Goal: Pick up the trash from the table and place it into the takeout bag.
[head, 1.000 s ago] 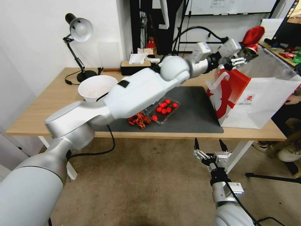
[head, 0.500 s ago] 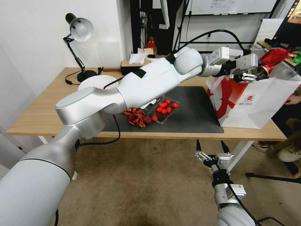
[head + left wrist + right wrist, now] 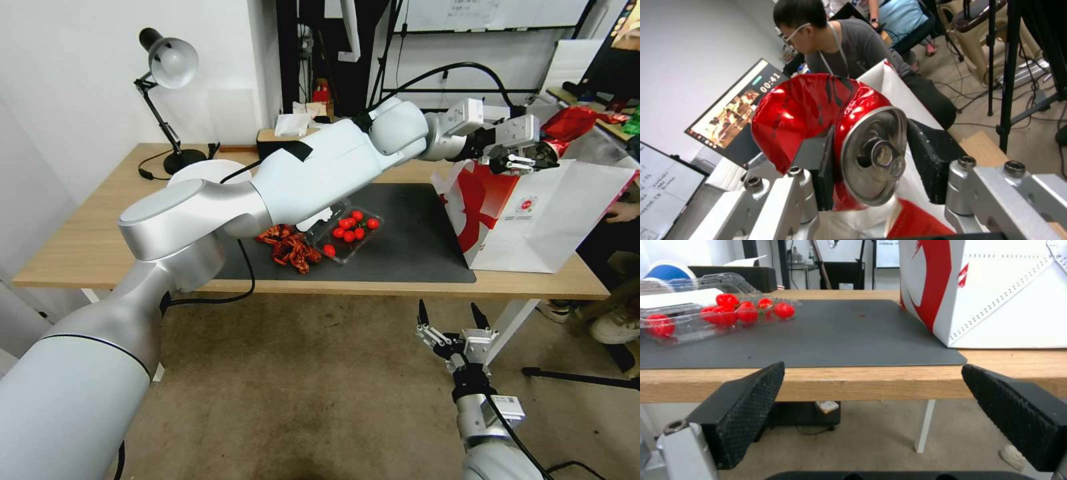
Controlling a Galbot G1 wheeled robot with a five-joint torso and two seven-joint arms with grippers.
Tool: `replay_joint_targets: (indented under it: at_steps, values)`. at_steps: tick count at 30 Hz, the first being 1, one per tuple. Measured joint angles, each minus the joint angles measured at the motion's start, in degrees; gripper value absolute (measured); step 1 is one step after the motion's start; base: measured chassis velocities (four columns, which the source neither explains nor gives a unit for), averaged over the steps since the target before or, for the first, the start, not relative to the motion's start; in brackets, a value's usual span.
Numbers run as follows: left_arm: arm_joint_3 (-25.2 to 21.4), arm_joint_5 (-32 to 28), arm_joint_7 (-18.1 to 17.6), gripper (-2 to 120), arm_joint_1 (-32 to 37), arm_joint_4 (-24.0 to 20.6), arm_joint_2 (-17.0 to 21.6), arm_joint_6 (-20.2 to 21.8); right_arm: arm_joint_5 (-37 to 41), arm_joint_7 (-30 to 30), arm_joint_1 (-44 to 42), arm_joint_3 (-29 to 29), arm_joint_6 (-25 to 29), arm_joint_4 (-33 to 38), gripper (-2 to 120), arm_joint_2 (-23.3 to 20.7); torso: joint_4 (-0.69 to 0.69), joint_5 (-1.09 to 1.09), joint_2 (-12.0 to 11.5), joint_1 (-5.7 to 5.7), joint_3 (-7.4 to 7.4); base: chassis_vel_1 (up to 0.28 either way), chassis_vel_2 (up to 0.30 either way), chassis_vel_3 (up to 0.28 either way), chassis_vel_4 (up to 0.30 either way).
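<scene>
Two claws ours: left gripper (image 3: 541,155) pinches crushed red can (image 3: 818,113) at its lid end, held above takeout bag (image 3: 540,220) at table's (image 3: 87,247) right end. Right gripper (image 3: 452,319) spread wide, parked below table's front edge.

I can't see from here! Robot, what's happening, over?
Left gripper shut on red can, above takeout bag. Right gripper open, below table. Nothing blocking.
</scene>
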Motion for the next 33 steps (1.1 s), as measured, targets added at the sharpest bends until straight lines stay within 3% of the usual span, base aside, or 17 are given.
replay_joint_targets:
  at_steps: [16, 22, 29, 31, 33]
  values:
    - [0.5, -0.8, -2.0, 41, -1.0, 1.3, -0.8, 2.1, 0.1, 0.0, 0.6, -0.2, 0.0, -0.9, 100, 0.1, 0.0, 0.0, 0.0, 0.0, 0.0, 0.0, 0.0, 0.0, 0.0]
    - [0.3, -0.7, -2.8, 68, -0.9, 1.5, -0.7, 2.1, 0.1, 0.0, 1.2, -0.3, 0.0, -1.5, 100, 0.2, 0.0, 0.0, 0.0, -0.01, 0.0, 0.0, 0.0, 0.0, 0.0]
    - [-1.0, -0.8, -3.4, 88, -0.8, 1.1, -0.2, 2.1, 0.1, 0.0, 1.6, -0.6, 0.0, -1.7, 100, 0.3, -0.01, 0.0, 0.0, 0.0, 0.0, 0.0, 0.0, 0.0, 0.0]
    - [-1.8, -1.0, -4.2, 99, -0.6, 0.6, 0.6, 2.1, 0.1, 0.0, 1.6, -0.6, 0.0, -1.7, 100, 0.3, 0.0, 0.0, 0.0, 0.0, 0.0, 0.0, 0.0, 0.0, 0.0]
    - [-2.1, -1.3, -4.7, 99, -0.4, 0.1, 1.1, 2.2, 0.1, 0.0, 1.6, -0.6, 0.0, -1.7, 100, 0.2, 0.0, 0.0, 0.0, 0.0, 0.0, 0.0, 0.0, 0.0, 0.0]
